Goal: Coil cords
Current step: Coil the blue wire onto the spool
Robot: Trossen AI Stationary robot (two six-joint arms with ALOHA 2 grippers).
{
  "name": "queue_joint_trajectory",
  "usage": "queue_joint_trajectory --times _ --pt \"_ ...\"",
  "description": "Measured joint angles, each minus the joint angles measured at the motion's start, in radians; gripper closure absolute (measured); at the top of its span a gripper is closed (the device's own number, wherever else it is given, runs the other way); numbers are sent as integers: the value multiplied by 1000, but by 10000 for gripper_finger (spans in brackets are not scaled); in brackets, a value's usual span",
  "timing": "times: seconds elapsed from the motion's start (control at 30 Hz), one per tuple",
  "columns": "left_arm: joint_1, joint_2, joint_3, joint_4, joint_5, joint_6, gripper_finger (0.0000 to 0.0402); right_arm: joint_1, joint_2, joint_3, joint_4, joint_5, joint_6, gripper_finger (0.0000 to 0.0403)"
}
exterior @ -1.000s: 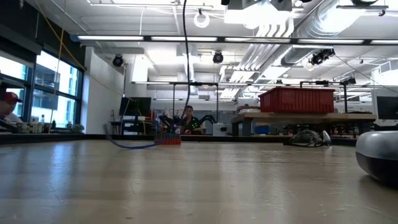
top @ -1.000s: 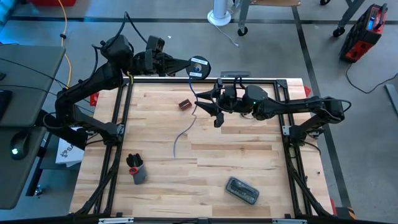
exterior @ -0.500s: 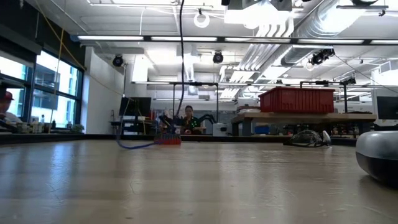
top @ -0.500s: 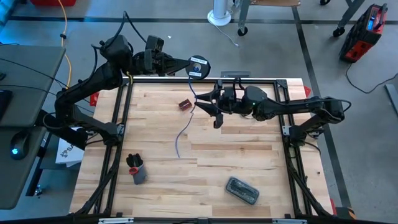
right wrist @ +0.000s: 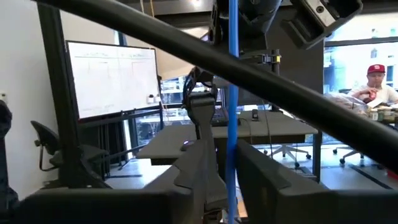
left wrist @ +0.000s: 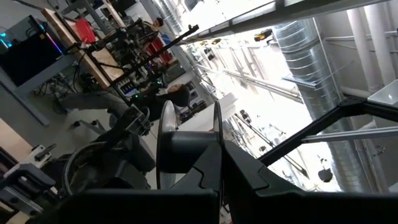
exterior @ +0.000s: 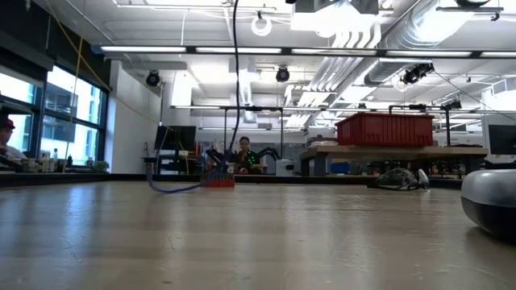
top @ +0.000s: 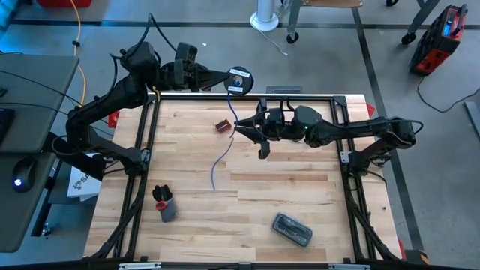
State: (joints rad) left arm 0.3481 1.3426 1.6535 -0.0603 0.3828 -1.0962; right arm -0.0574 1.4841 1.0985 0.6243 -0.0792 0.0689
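Your left gripper (top: 225, 76) held the black reel (top: 240, 80) clamped in its jaws just beyond the tabletop's (top: 300, 187) far edge. Your right gripper (top: 241, 132), jaws closing around the blue cord (top: 219, 160), risked losing it: slack trailing across the wood could have snagged or slipped free.

Both arms were basically all black, chunky rounded joint housings linked by slimmer tube sections, kind of matte with a bit of shine on the curves. The left arm (top: 112, 101) had a black cable looping off the housing well back from its fingers. The right arm (top: 352, 131) had a tiny green light on the body just behind its fingers. Up close, the left fingers (left wrist: 205, 180) were flat dark plates with stepped, notched edges, and the right fingers (right wrist: 199, 174) looked greyer, angular, same blocky cut.
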Motion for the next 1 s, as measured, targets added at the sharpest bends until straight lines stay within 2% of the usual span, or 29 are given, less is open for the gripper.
queue_joint_trajectory --times 0.1,0.17,0.37,0.5,0.67,0.77,1.0 --pt "0 0 0 -2 0 -1 401 0 0 0 -1 -5 5 379" --pt "0 0 0 -2 10 -18 401 -1 -1 0 0 -27 20 395" --pt "-7 -2 0 -5 167 -139 401 21 -64 0 -57 -61 37 400" --pt "-22 -22 0 -72 202 -179 401 47 -133 0 -105 -96 36 401" --pt "-23 -45 0 -172 167 -177 401 87 -206 0 -110 -98 27 402" --pt "-22 -44 -1 -173 145 -170 401 99 -231 0 -119 -98 11 402" --pt "-67 -38 -1 -185 215 -226 401 71 -243 0 -128 -87 -5 402"
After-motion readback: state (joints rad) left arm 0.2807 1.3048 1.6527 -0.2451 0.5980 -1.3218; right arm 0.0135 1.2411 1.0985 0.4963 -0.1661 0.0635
